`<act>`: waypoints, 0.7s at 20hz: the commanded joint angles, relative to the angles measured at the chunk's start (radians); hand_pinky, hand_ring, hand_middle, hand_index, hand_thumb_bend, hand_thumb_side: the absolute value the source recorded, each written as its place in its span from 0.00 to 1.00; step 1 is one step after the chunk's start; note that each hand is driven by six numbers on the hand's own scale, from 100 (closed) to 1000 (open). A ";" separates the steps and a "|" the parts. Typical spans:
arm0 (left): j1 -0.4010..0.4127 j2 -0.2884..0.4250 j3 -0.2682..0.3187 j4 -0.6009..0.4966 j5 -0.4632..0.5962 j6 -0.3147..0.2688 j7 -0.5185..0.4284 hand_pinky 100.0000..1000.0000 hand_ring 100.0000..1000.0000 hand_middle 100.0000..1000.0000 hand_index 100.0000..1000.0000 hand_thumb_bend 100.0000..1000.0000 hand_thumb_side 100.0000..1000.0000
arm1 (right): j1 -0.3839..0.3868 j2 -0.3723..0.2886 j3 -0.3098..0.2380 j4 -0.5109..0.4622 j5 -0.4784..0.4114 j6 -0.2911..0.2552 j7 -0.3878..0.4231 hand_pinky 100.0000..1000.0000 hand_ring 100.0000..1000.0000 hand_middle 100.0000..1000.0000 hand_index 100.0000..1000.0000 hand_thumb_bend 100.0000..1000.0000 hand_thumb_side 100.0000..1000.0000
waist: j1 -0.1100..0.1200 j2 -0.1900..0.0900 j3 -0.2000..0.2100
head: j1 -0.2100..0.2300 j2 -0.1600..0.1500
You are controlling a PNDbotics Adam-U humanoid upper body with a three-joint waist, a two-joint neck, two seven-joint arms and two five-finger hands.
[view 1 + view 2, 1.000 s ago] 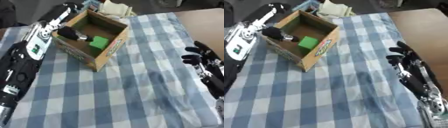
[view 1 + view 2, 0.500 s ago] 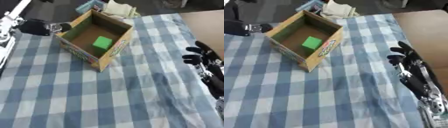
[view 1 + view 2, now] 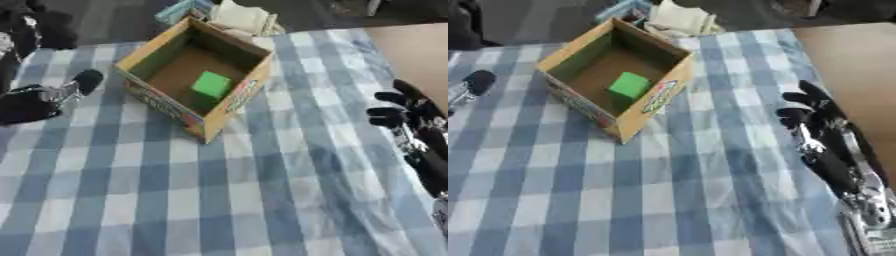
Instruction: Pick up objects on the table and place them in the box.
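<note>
An open cardboard box (image 3: 194, 75) stands on the blue-and-white checked table (image 3: 219, 200) with a green block (image 3: 211, 83) lying on its floor. The left robot hand (image 3: 48, 95) shows at the left edge beside the box; whether its fingers are spread or curled cannot be told. The right robot hand (image 3: 820, 120) rests at the right edge, fingers relaxed and holding nothing.
</note>
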 commanded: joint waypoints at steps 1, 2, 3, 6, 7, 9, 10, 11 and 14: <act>0.026 -0.040 0.020 -0.013 0.036 -0.013 0.048 0.72 0.62 0.58 0.81 0.44 0.43 | -0.012 -0.006 -0.005 -0.022 -0.001 0.001 -0.003 0.74 0.73 0.79 0.97 0.00 0.47 | -0.003 -0.014 0.004 | 0.012 0.014; 0.037 -0.056 0.021 -0.012 0.035 -0.014 0.052 0.72 0.62 0.58 0.81 0.44 0.43 | -0.013 -0.004 -0.004 -0.021 -0.002 0.001 -0.003 0.74 0.73 0.79 0.97 0.00 0.47 | -0.004 -0.014 0.004 | 0.016 0.021; 0.047 -0.072 0.021 -0.011 0.033 -0.015 0.053 0.72 0.62 0.58 0.81 0.44 0.43 | -0.013 -0.003 -0.003 -0.021 -0.003 0.002 -0.002 0.74 0.73 0.79 0.97 0.00 0.47 | -0.005 -0.014 0.005 | 0.021 0.030; 0.069 -0.112 0.023 -0.011 0.032 -0.016 0.054 0.72 0.61 0.57 0.81 0.43 0.44 | -0.013 -0.002 0.000 -0.020 -0.004 0.003 0.001 0.74 0.73 0.79 0.97 0.00 0.47 | -0.008 -0.014 0.010 | 0.033 0.054; 0.075 -0.121 0.025 -0.011 0.032 -0.016 0.055 0.72 0.61 0.57 0.81 0.43 0.45 | -0.013 -0.002 0.001 -0.020 -0.004 0.003 0.002 0.74 0.73 0.79 0.97 0.00 0.47 | -0.008 -0.013 0.011 | 0.038 0.063; 0.091 -0.141 0.027 -0.009 0.034 -0.015 0.056 0.72 0.62 0.57 0.81 0.42 0.46 | -0.012 0.000 0.000 -0.019 -0.005 0.004 0.002 0.74 0.73 0.79 0.97 0.00 0.47 | -0.007 -0.013 0.012 | 0.044 0.078; 0.098 -0.150 0.027 -0.008 0.035 -0.014 0.055 0.72 0.62 0.57 0.81 0.42 0.46 | -0.012 0.002 0.000 -0.018 -0.004 0.004 0.001 0.74 0.73 0.79 0.97 0.00 0.47 | -0.007 -0.013 0.013 | 0.044 0.084; 0.104 -0.158 0.029 -0.007 0.036 -0.014 0.056 0.72 0.61 0.57 0.81 0.42 0.46 | -0.012 0.002 0.000 -0.018 -0.004 0.004 0.002 0.74 0.73 0.79 0.97 0.00 0.47 | -0.008 -0.012 0.015 | 0.044 0.090; 0.119 -0.178 0.034 -0.003 0.038 -0.013 0.061 0.72 0.61 0.57 0.80 0.42 0.47 | -0.011 0.001 0.002 -0.018 -0.004 0.004 0.004 0.74 0.73 0.79 0.97 0.00 0.47 | -0.008 -0.012 0.019 | 0.044 0.103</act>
